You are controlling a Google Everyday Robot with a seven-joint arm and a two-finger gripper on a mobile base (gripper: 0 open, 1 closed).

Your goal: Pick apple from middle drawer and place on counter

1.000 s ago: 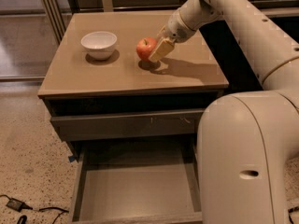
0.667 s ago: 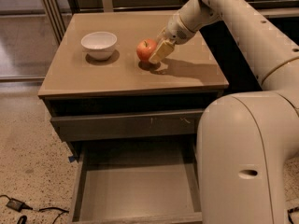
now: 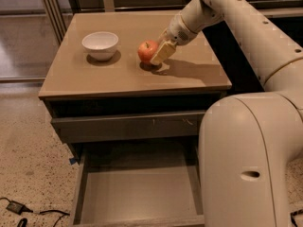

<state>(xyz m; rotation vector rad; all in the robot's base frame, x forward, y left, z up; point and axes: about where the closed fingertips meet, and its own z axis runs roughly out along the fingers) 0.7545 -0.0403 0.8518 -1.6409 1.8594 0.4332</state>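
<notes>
The red apple (image 3: 147,52) sits low on the tan counter (image 3: 118,77), right of centre, with its shadow just under it. My gripper (image 3: 158,55) reaches in from the right and is opening around the apple; one tan finger (image 3: 162,52) covers the apple's right side and the other is hidden behind it. The middle drawer (image 3: 137,193) stands pulled out below, and its grey-brown floor is bare.
A white bowl (image 3: 100,44) stands on the counter left of the apple. A closed grey drawer front (image 3: 123,126) with pale scratches lies above the open drawer. My large white body (image 3: 251,164) fills the lower right. A black cable (image 3: 19,208) lies on the speckled floor.
</notes>
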